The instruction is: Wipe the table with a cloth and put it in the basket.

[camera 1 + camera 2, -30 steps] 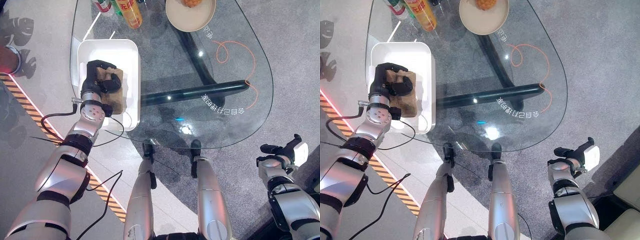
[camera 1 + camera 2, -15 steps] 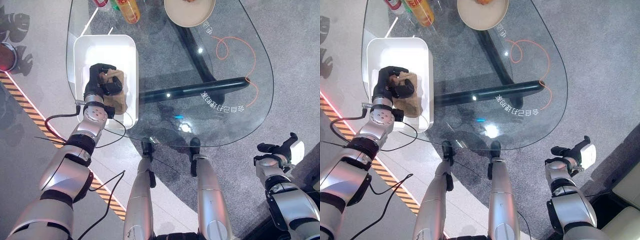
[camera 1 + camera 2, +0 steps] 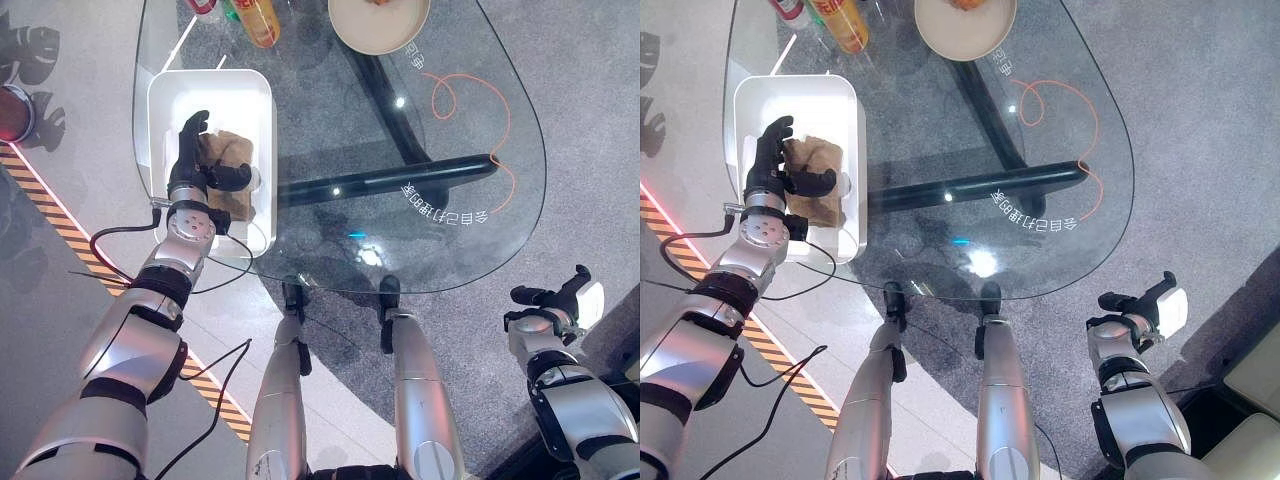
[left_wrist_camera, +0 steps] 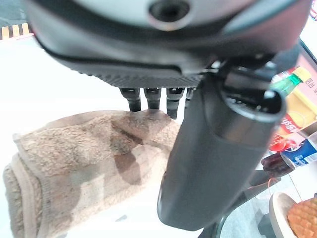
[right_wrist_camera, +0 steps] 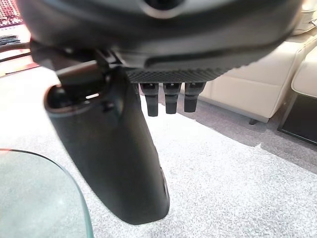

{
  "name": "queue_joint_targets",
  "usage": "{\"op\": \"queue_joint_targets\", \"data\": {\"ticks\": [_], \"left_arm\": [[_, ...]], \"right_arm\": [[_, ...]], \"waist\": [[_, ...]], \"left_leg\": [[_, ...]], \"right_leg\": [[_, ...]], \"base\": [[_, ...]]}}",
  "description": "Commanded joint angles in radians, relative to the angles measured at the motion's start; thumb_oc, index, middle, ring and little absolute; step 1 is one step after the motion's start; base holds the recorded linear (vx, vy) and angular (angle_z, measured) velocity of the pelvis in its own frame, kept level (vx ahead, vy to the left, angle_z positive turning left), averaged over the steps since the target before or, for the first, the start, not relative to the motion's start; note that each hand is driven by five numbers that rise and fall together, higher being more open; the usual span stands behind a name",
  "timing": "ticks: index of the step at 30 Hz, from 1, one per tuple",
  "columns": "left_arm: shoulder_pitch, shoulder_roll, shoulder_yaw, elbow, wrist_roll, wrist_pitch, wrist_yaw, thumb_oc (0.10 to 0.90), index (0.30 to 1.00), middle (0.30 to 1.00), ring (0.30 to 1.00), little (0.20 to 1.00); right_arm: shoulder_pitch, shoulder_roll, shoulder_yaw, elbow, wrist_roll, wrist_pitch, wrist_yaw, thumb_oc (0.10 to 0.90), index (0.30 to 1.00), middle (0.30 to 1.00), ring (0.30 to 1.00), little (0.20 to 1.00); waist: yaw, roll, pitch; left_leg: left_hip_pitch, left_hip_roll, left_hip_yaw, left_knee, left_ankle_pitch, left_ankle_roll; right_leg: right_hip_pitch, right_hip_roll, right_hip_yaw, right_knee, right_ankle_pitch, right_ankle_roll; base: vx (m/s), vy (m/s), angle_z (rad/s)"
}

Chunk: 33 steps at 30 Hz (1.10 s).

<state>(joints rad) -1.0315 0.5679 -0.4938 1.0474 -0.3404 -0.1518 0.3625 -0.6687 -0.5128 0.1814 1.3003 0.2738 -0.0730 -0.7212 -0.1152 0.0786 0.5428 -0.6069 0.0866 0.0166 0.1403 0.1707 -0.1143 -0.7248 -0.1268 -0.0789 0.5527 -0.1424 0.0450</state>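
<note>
While left hand (image 3: 193,165) hovers spread over one cloth (image 3: 226,160) in one basket (image 3: 250,95) — right hand (image 3: 553,303) relaxed, empty.

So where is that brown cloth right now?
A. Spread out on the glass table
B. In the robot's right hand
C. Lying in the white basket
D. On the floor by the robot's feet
C: the brown cloth lies inside the white basket, with the left hand open over it, fingers straight.
</note>
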Motion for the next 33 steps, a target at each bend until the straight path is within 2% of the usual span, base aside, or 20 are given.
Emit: {"op": "queue_joint_targets", "data": {"ticks": [1, 8, 15, 20, 26, 27, 29, 31, 33], "left_arm": [[-0.136, 0.075, 0.061, 0.038, -0.016, -0.048, 0.023, 0.800, 0.900, 0.900, 0.900, 0.900], [-0.137, 0.076, 0.065, 0.038, -0.025, -0.074, 0.042, 0.800, 0.900, 0.900, 0.900, 0.900], [-0.125, 0.092, 0.090, -0.030, -0.043, -0.178, 0.102, 0.800, 0.900, 0.900, 0.900, 0.900], [-0.092, 0.126, 0.126, -0.113, -0.045, -0.215, 0.154, 0.800, 0.900, 0.900, 0.900, 0.900], [-0.028, 0.190, 0.173, -0.230, -0.006, -0.211, 0.159, 0.800, 0.900, 0.900, 0.900, 0.900], [-0.014, 0.198, 0.181, -0.238, -0.008, -0.214, 0.150, 0.800, 0.900, 0.900, 0.900, 0.900], [0.047, 0.230, 0.214, -0.268, -0.014, -0.222, 0.131, 0.800, 0.900, 0.900, 0.900, 0.900], [0.110, 0.252, 0.251, -0.287, -0.009, -0.230, 0.109, 0.800, 0.900, 0.900, 0.900, 0.900], [0.151, 0.262, 0.277, -0.304, -0.004, -0.220, 0.098, 0.800, 0.900, 0.900, 0.900, 0.900]], "right_arm": [[0.017, -0.029, 0.008, -0.007, -0.008, -0.007, -0.066, 0.800, 0.900, 0.900, 0.900, 0.900], [0.015, -0.025, 0.012, -0.005, -0.004, -0.010, -0.064, 0.800, 0.900, 0.900, 0.900, 0.900], [0.039, -0.018, 0.011, -0.012, 0.011, -0.031, -0.066, 0.800, 0.900, 0.900, 0.900, 0.900], [0.068, -0.015, -0.005, -0.017, 0.010, -0.042, -0.064, 0.800, 0.900, 0.900, 0.900, 0.900], [0.145, -0.026, -0.048, -0.034, 0.018, -0.055, -0.027, 0.800, 0.900, 0.900, 0.900, 0.900], [0.158, -0.026, -0.054, -0.034, 0.018, -0.057, -0.015, 0.800, 0.900, 0.900, 0.900, 0.900], [0.209, -0.027, -0.080, -0.029, 0.041, -0.060, 0.095, 0.800, 0.900, 0.900, 0.900, 0.900], [0.261, -0.027, -0.092, -0.021, 0.063, -0.045, 0.247, 0.800, 0.900, 0.900, 0.900, 0.900], [0.293, -0.028, -0.095, -0.016, 0.057, -0.047, 0.278, 0.800, 0.900, 0.900, 0.900, 0.900]], "waist": [[-0.007, -0.051, -0.023], [-0.004, -0.052, -0.023], [0.003, -0.049, -0.023], [0.013, -0.049, -0.023], [0.030, -0.050, -0.023], [0.032, -0.049, -0.023], [0.044, -0.045, -0.047], [0.056, -0.045, -0.084], [0.063, -0.047, -0.106]], "left_leg": [[0.021, -0.060, 0.100, 0.102, -0.156, 0.058], [0.024, -0.062, 0.094, 0.097, -0.154, 0.059], [0.060, -0.065, 0.088, 0.083, -0.159, 0.063], [0.124, -0.066, 0.078, 0.062, -0.162, 0.062], [0.254, -0.068, 0.056, 0.005, -0.158, 0.059], [0.276, -0.068, 0.053, -0.005, -0.156, 0.058], [0.337, -0.068, 0.041, -0.040, -0.150, 0.052], [0.380, -0.066, 0.034, -0.079, -0.139, 0.045], [0.409, -0.065, 0.030, -0.104, -0.132, 0.041]], "right_leg": [[0.066, 0.086, 0.013, -0.230, 0.129, 0.016], [0.068, 0.088, 0.014, -0.231, 0.132, 0.017], [0.100, 0.088, 0.018, -0.238, 0.128, 0.017], [0.162, 0.083, 0.015, -0.255, 0.126, 0.019], [0.293, 0.072, 0.015, -0.308, 0.132, 0.026], [0.317, 0.071, 0.013, -0.318, 0.133, 0.026], [0.385, 0.065, 0.011, -0.355, 0.137, 0.028], [0.436, 0.057, 0.005, -0.395, 0.146, 0.030], [0.474, 0.050, 0.000, -0.424, 0.152, 0.032]], "base": [[0.00, 0.000, 0.00], [0.00, 0.000, 0.00], [-0.01, -0.015, 0.01], [-0.01, -0.028, 0.02], [0.00, -0.039, 0.01], [0.06, -0.025, 0.00], [0.08, -0.030, 0.00], [0.07, -0.027, 0.03], [0.08, -0.021, 0.09]]}}
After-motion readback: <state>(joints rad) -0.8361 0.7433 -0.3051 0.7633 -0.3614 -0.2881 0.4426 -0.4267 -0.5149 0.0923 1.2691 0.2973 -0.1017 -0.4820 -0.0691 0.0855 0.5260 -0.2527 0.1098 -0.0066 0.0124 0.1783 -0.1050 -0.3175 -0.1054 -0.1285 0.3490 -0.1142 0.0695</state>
